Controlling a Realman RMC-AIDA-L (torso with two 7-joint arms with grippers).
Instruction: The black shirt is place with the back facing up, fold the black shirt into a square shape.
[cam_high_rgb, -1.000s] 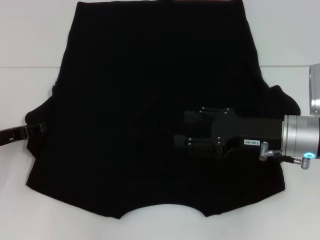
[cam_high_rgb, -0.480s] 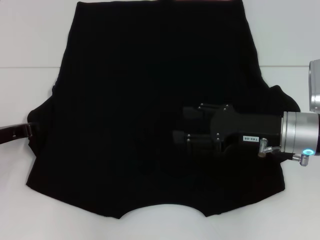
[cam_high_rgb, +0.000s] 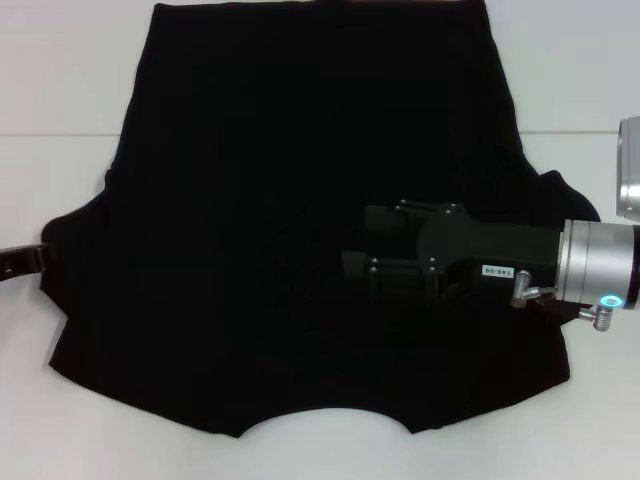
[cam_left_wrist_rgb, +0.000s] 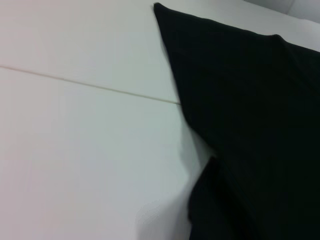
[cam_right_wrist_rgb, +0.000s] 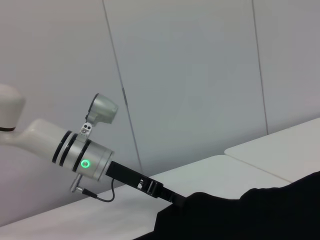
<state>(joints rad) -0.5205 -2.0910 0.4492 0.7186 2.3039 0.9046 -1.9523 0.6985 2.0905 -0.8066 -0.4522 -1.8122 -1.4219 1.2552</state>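
The black shirt (cam_high_rgb: 280, 200) lies spread flat on the white table (cam_high_rgb: 60, 80), neckline toward the near edge. My right gripper (cam_high_rgb: 352, 245) reaches in from the right and hovers over the shirt's middle right part, open, its fingers spread to the width of its body with nothing seen between them. Only the tip of my left gripper (cam_high_rgb: 22, 259) shows at the far left, level with the left sleeve's edge (cam_high_rgb: 50, 235). The left wrist view shows the shirt's side edge (cam_left_wrist_rgb: 240, 100) and bare table. The right wrist view shows my left arm (cam_right_wrist_rgb: 80, 150) reaching to the cloth (cam_right_wrist_rgb: 240, 215).
White tabletop surrounds the shirt on the left (cam_high_rgb: 50, 380) and right (cam_high_rgb: 590, 60). A seam line (cam_high_rgb: 60, 134) runs across the table. A silver arm segment (cam_high_rgb: 628, 170) stands at the right edge. A grey wall (cam_right_wrist_rgb: 190, 75) lies beyond the table.
My left gripper has moved slightly to the left and closed at the left sleeve's edge. The right gripper has crept slightly left and toward the far edge. The sleeve's edge shifted a little left.
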